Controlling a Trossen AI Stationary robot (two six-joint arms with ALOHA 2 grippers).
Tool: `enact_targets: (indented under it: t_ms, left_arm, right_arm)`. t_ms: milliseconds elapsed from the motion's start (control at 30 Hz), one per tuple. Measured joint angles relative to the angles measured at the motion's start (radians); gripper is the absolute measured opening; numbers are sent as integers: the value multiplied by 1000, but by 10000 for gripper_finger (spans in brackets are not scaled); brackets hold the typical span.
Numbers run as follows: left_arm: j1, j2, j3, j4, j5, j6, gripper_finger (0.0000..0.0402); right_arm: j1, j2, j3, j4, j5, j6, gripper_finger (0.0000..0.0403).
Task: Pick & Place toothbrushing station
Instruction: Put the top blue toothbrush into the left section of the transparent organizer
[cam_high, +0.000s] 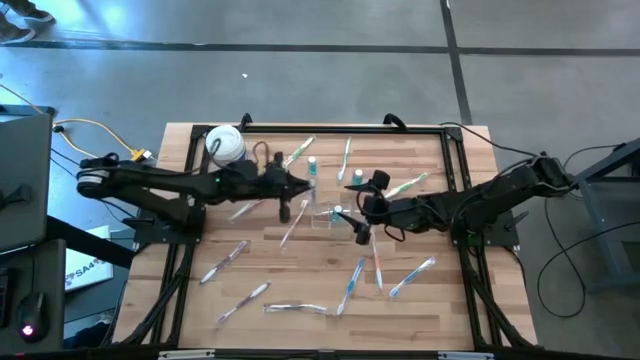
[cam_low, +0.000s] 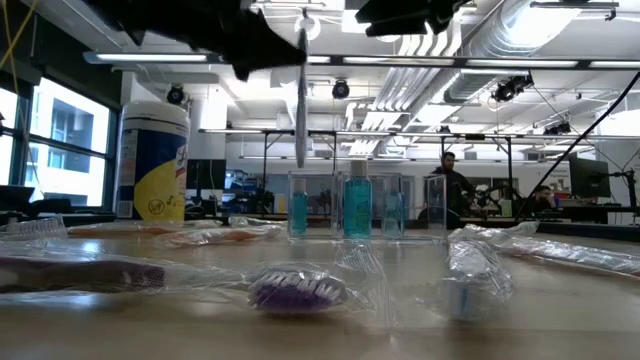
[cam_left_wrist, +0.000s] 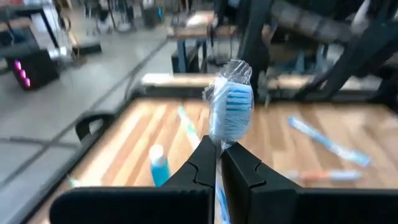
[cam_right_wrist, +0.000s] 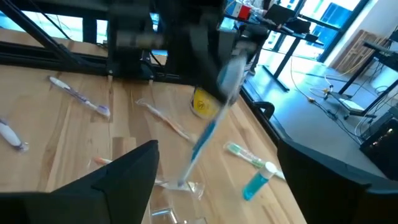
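Observation:
My left gripper (cam_left_wrist: 218, 157) is shut on a plastic-wrapped toothbrush (cam_low: 301, 95) with blue and white bristles, high over the table's middle (cam_high: 298, 187). The toothbrush hangs handle down; in the right wrist view its lower end (cam_right_wrist: 185, 180) is at the clear plastic holder (cam_right_wrist: 180, 190). I cannot tell if they touch. The holder stands on the wood near the table's centre (cam_high: 325, 216) and shows see-through in the low view (cam_low: 365, 205). My right gripper (cam_high: 363, 222) is open and empty just right of the holder, two dark fingers (cam_right_wrist: 124, 180) in its own view. My left gripper pinches the wrapped toothbrush just below its bristle head (cam_left_wrist: 219, 144) between its two fingers. The head (cam_left_wrist: 231, 106) sticks out past the fingertips. The handle (cam_low: 301, 130) hangs about upright below the gripper, clear of the table.
Several wrapped toothbrushes lie scattered over the wood, one with purple bristles (cam_low: 295, 290) near the front. Small blue bottles (cam_high: 312, 170) stand behind the holder. A white tub with a yellow label (cam_high: 225, 143) stands at the far left. Black clamps sit on the far edge.

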Motion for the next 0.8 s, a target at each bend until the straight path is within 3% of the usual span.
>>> enact_targets:
  t_ms: [600,800]
  left_arm:
    - [13,163,1,104,52,-87,3]
    - [13,185,1,106,51,-87,36]
  right_arm:
    - [-9,0,0,-8,-49,19,320]
    - [-7,0,0,-8,-52,19,320]
